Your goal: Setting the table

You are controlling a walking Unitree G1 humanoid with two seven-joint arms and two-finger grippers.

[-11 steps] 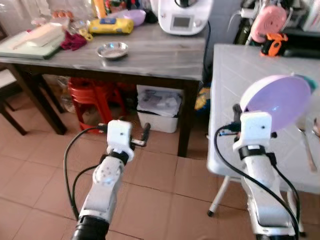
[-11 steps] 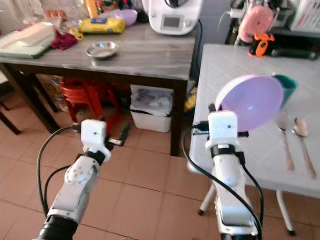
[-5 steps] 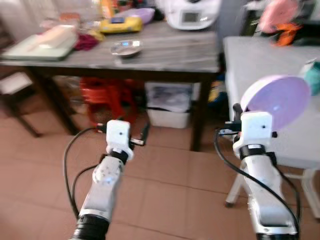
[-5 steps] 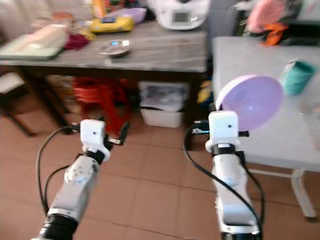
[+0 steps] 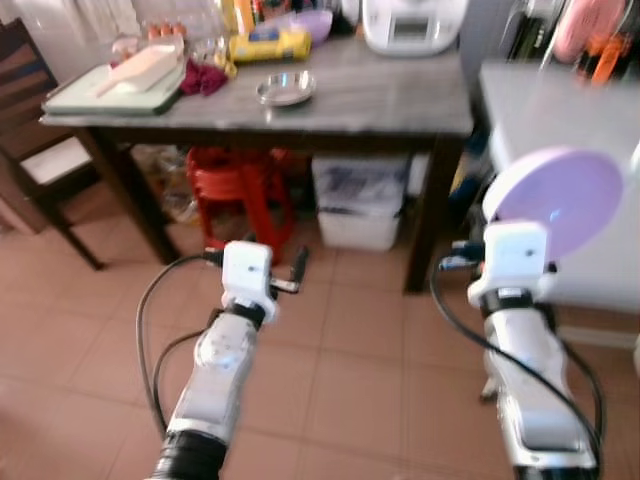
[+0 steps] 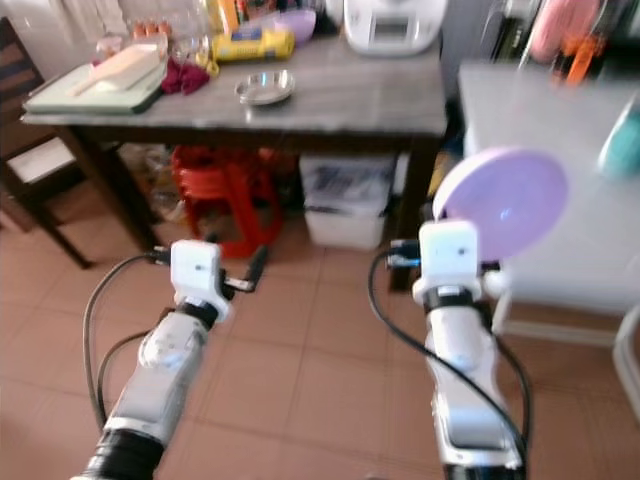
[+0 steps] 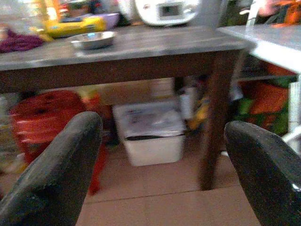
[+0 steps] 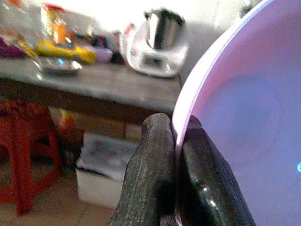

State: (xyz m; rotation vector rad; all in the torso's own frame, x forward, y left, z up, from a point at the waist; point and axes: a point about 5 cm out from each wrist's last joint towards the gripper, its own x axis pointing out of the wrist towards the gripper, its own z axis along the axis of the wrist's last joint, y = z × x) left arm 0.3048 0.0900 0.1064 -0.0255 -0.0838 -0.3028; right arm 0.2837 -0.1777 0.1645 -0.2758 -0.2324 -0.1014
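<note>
Right end effector [image 8: 175, 141] pinches lilac plate [image 5: 560, 200] (rim); background blurry.

A lilac plate [image 5: 556, 199] is pinched between black fingers [image 8: 155, 179]. A grey wood-grain table [image 5: 390, 105] on dark legs holds a silver bowl [image 5: 285, 88] and a yellow pack [image 5: 268, 45]. Beneath are a red stool [image 5: 238, 185] and terracotta floor tiles [image 5: 350, 370].

I see a long grey wood-grain table on dark legs [image 5: 380, 95] ahead of me. On it sit a shallow round steel dish [image 5: 285, 88], a yellow packet [image 5: 266, 45], a white kitchen appliance [image 5: 413, 22] and a pale green tray [image 5: 110, 92]. Beneath it stand stacked red plastic stools [image 5: 238, 178] beside a white plastic bin [image 5: 362, 200], on terracotta floor tiles [image 5: 370, 350].
</note>
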